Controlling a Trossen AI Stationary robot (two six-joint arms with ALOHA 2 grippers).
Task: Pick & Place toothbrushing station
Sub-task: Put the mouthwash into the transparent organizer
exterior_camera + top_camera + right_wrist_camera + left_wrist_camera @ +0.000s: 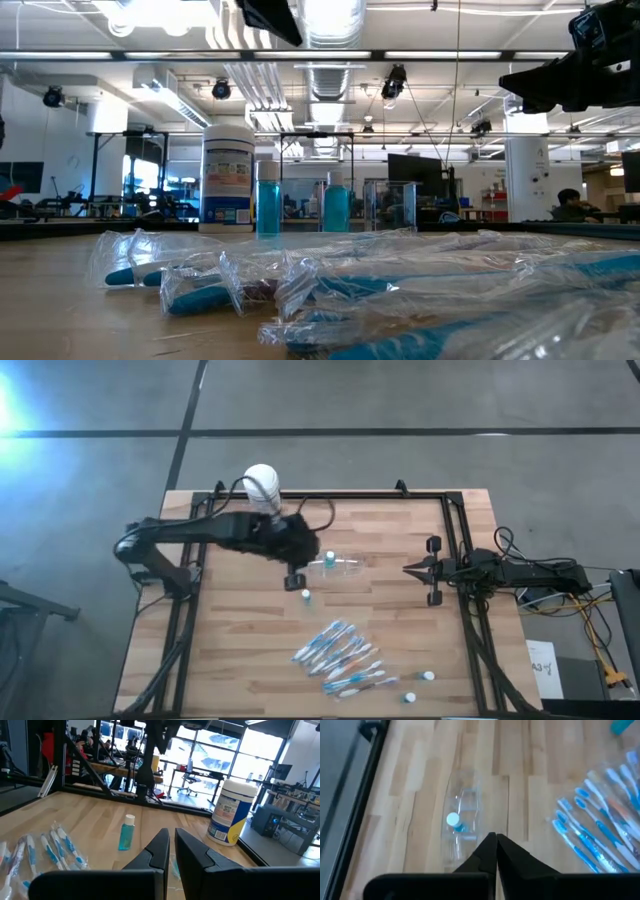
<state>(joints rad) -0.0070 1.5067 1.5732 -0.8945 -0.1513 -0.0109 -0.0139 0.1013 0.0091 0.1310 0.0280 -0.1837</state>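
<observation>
Fingers of the left gripper (pixel 495 851) are seen pressed together with nothing between them, and the gripper is held above the wooden table (pixel 230 650), probably as it is drawn back to the left, away from the items. Directly under and just ahead of its tips the clear plastic cup (pixel 462 820) is found, lying on its side, with one white-capped tube (pixel 453 820) apparently inside it. A second tube (pixel 306 597) stands just beside the gripper, toward the table's front. Farther off, the wrapped toothbrushes (pixel 340 657) are spread in a loose heap, and a third tube (pixel 427 676) lies beyond them; it is judged that they were scattered for picking one by one. The white-lidded canister (pixel 262 486) stands behind the left arm. Well apart, at the table's right edge, the right gripper (pixel 411 570) waits, its fingers almost closed and empty.
</observation>
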